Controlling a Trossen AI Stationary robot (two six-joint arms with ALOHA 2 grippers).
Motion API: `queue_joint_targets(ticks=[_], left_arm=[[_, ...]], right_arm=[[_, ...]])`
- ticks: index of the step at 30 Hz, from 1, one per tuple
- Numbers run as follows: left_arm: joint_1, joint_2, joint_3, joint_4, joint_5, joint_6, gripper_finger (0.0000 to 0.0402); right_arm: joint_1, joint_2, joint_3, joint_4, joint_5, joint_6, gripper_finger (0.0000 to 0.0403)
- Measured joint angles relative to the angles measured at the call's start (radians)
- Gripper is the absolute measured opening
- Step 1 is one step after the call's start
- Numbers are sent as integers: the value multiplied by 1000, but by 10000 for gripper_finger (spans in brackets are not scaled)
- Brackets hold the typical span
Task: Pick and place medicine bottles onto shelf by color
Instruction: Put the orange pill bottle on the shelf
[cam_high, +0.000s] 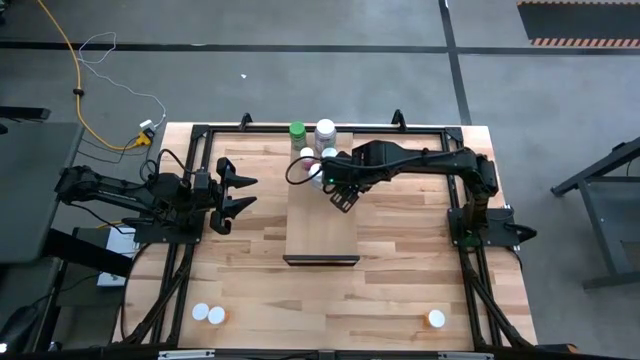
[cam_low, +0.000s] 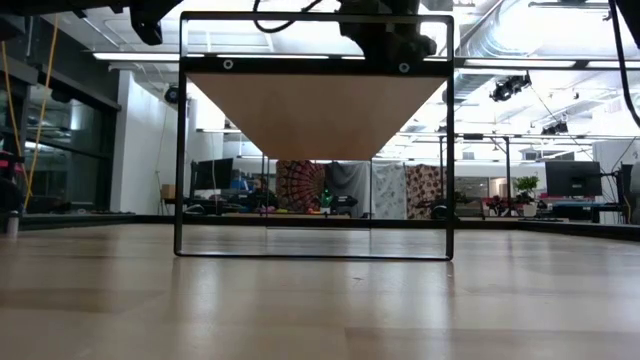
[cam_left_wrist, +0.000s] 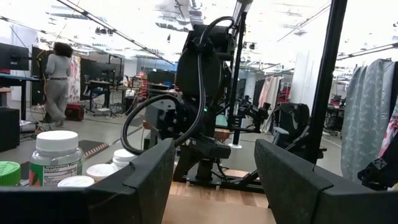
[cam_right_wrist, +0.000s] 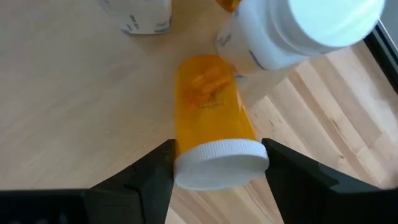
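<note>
The shelf (cam_high: 322, 225) is a pale board on a black frame, seen from below in the low view (cam_low: 315, 110). Several medicine bottles stand at its far end, among them a green-capped one (cam_high: 297, 130) and a white one (cam_high: 325, 130). My right gripper (cam_high: 340, 192) hovers over that end, shut on an orange bottle (cam_right_wrist: 211, 106) with a white cap. A white bottle (cam_right_wrist: 292, 31) stands right beside the orange one. My left gripper (cam_high: 238, 195) waits open at the shelf's left side, touching nothing (cam_left_wrist: 214, 180). My right gripper pinches the orange bottle by its white cap (cam_right_wrist: 221, 163), one finger (cam_right_wrist: 155, 174) on either side of it. The fingers come from above, pointing down. The bottle's body reaches down to the shelf board; whether its bottom rests there I cannot tell.
Two white-capped bottles (cam_high: 208, 315) stand on the table by the near left corner, and one (cam_high: 436, 319) by the near right. The shelf's near half is bare wood. Black frame rails run along the table's sides. A person (cam_left_wrist: 57, 81) stands in the room beyond.
</note>
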Motion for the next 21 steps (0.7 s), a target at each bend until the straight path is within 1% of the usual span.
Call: queue_joint_targets(ticks=[12, 17, 21], left_arm=[[0, 0, 0, 0, 0, 0, 213], [0, 0, 0, 0, 0, 0, 213], [0, 0, 0, 0, 0, 0, 213]], right_arm=[[0, -1, 0, 6, 0, -13, 274], [0, -1, 0, -1, 1, -16, 279], [5, -10, 1, -64, 8, 20, 279]])
